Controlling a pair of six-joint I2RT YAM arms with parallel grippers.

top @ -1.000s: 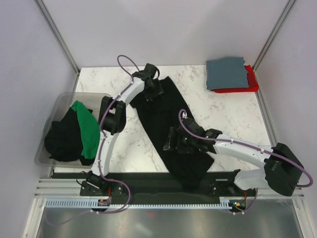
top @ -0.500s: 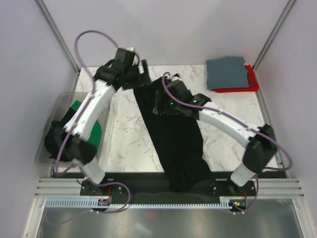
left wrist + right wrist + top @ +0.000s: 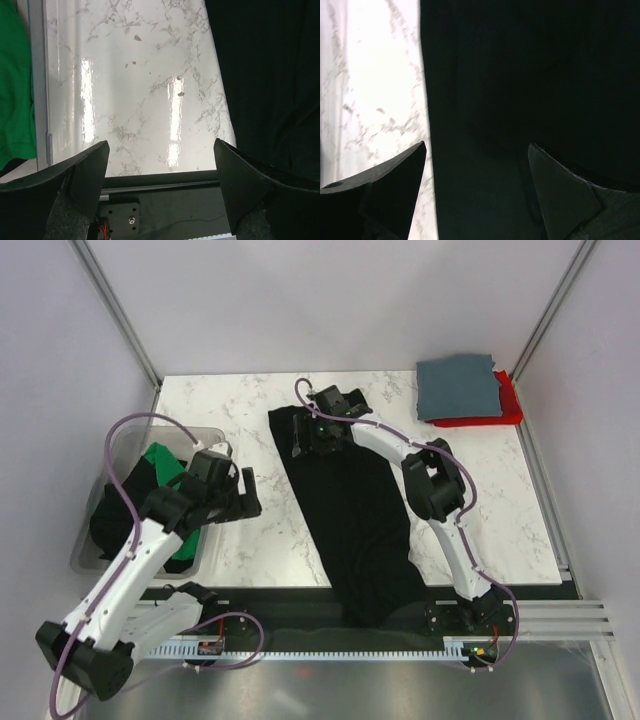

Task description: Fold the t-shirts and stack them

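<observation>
The black t-shirt (image 3: pixel 350 510) runs far to near, its far end under the released right gripper (image 3: pixel 308 433) (left gripper (image 3: pixel 248 496), also released, is farther).

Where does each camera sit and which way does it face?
Top external: fixed above, behind the arm bases, looking down on the white marble table; both arms, left hand, right hand show.
Left wrist: on the left arm, facing down at marble between green cloth t-shirt and long black cloth t-shirt; open fingers show.
Right wrist: close over the black t-shirt's edge; open fingers show.
Shared: both wrist views show that black t-shirt.
</observation>
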